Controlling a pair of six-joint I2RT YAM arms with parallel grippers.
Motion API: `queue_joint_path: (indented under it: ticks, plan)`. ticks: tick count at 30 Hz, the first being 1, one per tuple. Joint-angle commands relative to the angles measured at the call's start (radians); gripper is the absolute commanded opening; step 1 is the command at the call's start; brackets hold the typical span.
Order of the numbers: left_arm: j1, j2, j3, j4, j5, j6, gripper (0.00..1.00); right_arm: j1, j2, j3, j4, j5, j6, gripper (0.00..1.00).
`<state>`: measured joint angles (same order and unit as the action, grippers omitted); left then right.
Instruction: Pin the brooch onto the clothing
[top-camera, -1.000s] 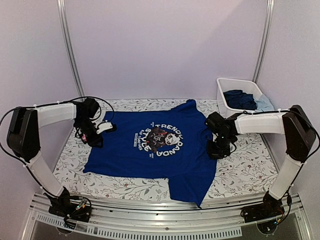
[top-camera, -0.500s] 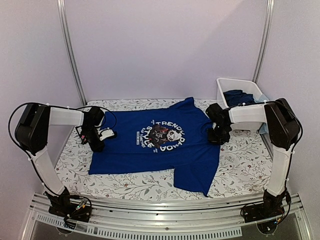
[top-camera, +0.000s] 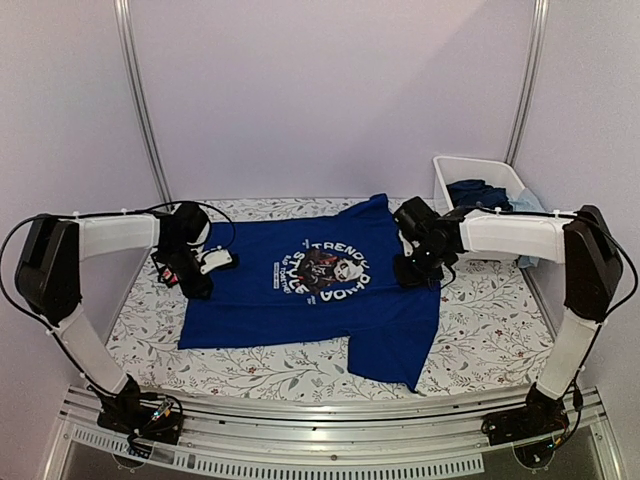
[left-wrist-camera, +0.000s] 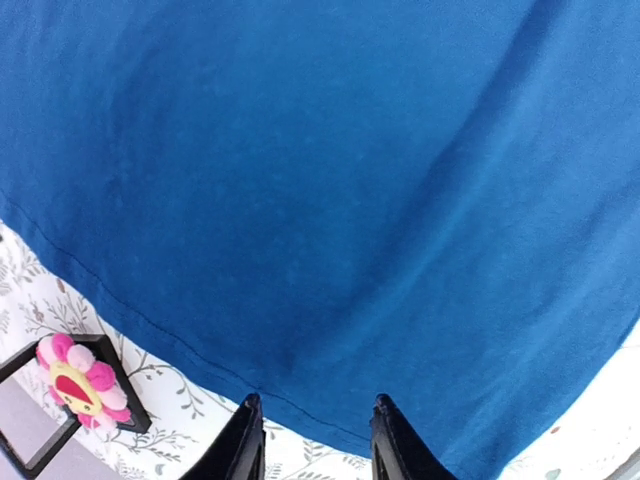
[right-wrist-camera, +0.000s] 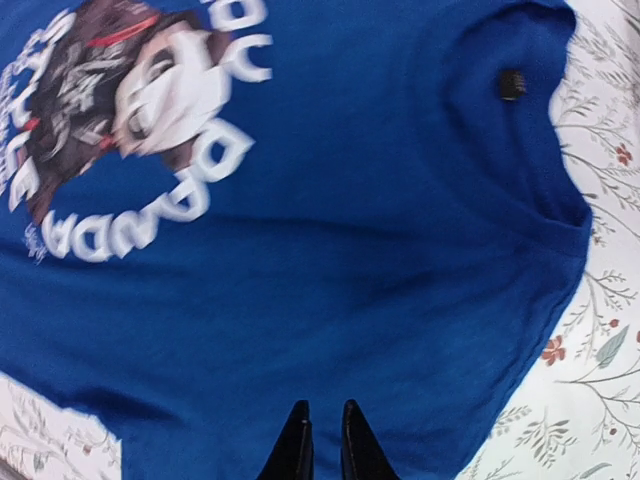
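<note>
The clothing, a royal-blue T-shirt with white lettering round a panda picture, lies flat on the flowered table. My left gripper stands open at the shirt's left hem with nothing between its fingers. The brooch, pink petals round a yellow centre, rests on a small dark square tray to the left of those fingers. My right gripper hovers over the shirt below the collar, its fingers nearly together with only blue cloth seen behind the thin gap. From above, the left gripper is at the shirt's left hem and the right gripper near the neck.
A white bin at the back right holds bunched dark-blue clothes. Metal uprights stand at the back corners. The flowered tablecloth shows on all sides of the shirt.
The shirt has slid toward the back of the table and now lies still. My right gripper has moved left over the shirt toward the collar. My left gripper has shifted slightly and widened a little.
</note>
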<state>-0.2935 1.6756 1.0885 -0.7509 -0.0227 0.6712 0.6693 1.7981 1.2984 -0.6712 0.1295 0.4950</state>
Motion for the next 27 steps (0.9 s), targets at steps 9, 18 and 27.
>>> queue_joint_path:
  ticks: [9,18,27]
  plan:
    - [-0.024,-0.087,-0.225,0.050,0.030,-0.015,0.34,0.387,0.062,-0.156,0.151,-0.117,0.202,0.00]
    - [-0.015,-0.154,-0.372,0.119,-0.070,0.041,0.35,0.603,0.259,-0.098,0.087,-0.147,0.324,0.00]
    - [-0.006,-0.263,-0.375,0.075,-0.045,0.041,0.36,0.625,0.179,-0.017,0.048,-0.062,0.336,0.00]
